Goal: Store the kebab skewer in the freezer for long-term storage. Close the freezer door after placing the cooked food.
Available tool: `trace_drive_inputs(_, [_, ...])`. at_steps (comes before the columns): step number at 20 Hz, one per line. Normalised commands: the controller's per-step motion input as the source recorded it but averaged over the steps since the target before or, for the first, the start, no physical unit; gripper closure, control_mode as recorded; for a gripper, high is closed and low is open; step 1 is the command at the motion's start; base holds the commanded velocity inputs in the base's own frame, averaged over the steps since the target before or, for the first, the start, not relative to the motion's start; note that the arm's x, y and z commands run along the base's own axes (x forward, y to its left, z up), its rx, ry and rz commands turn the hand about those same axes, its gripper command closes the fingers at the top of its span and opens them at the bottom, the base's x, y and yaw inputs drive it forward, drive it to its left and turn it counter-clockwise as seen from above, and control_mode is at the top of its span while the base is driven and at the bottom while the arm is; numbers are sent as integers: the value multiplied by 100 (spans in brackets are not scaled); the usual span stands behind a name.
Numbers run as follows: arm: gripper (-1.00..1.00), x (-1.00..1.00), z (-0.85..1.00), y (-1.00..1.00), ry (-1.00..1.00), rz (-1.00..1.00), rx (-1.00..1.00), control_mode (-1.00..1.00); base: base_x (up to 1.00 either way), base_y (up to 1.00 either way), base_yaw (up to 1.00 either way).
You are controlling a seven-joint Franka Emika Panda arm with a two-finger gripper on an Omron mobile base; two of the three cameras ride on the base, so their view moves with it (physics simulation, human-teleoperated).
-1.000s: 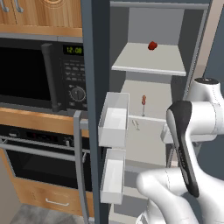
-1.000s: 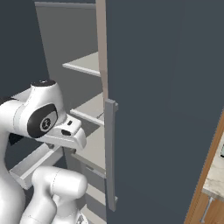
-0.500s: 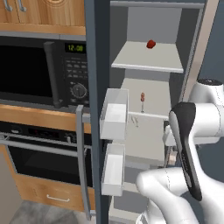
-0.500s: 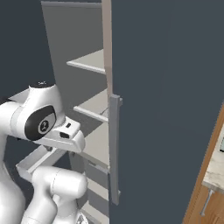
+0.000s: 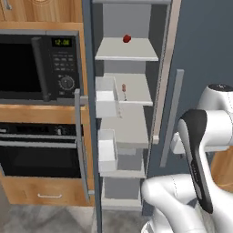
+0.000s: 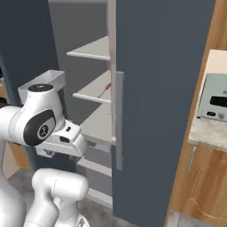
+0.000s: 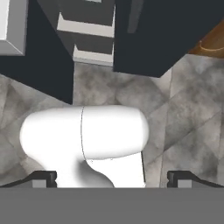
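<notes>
A: Starting at the left of the left base view, what stands there?

B: The black microwave (image 5: 38, 68) sits in wooden cabinetry, with the black oven (image 5: 41, 148) below it. The microwave's green display reads something like 12:00, though the digits are too small to be sure.

A: And next to that?

B: The freezer door (image 5: 88, 113) stands open, seen nearly edge-on, its long grey bar handle (image 5: 81, 145) facing left and white bins (image 5: 107, 98) on its back. Just right of it is the freezer (image 5: 129, 132), open, with pale shelves.

A: Where is the kebab skewer?

B: The kebab skewer (image 5: 123, 90) lies on the second shelf from the top, near the middle of its width, meat end towards the far wall. A small round red item (image 5: 127, 39) rests on the shelf above.

A: What does the right base view add?

B: It shows the plain slate-grey door (image 6: 159, 106) broadside, blocking most of the freezer, and the skewer as a thin red line at the shelf edge. At the far right a pale green appliance (image 6: 213, 104) with a dark display stands on a light counter (image 6: 206, 133); no writing on it can be read.

A: And the gripper?

B: In the hand view the gripper (image 7: 112, 177) points at the grey stone floor (image 7: 183, 127), fingertips (image 7: 43, 177) far apart, nothing between them.
</notes>
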Motion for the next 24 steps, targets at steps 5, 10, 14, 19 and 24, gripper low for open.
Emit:
trace_drive_inputs(5, [-100,0,0,0,0,0,0,100,-41,36,-43])
trace_drive_inputs(10, [-100,0,0,0,0,0,0,100,-57,29,-15])
trace_drive_inputs(14, [-100,0,0,0,0,0,0,100,-34,38,-11])
trace_drive_inputs(19, [-100,0,0,0,0,0,0,100,-20,65,-13])
trace_drive_inputs(24, [-100,0,0,0,0,0,0,100,-13,69,-5])
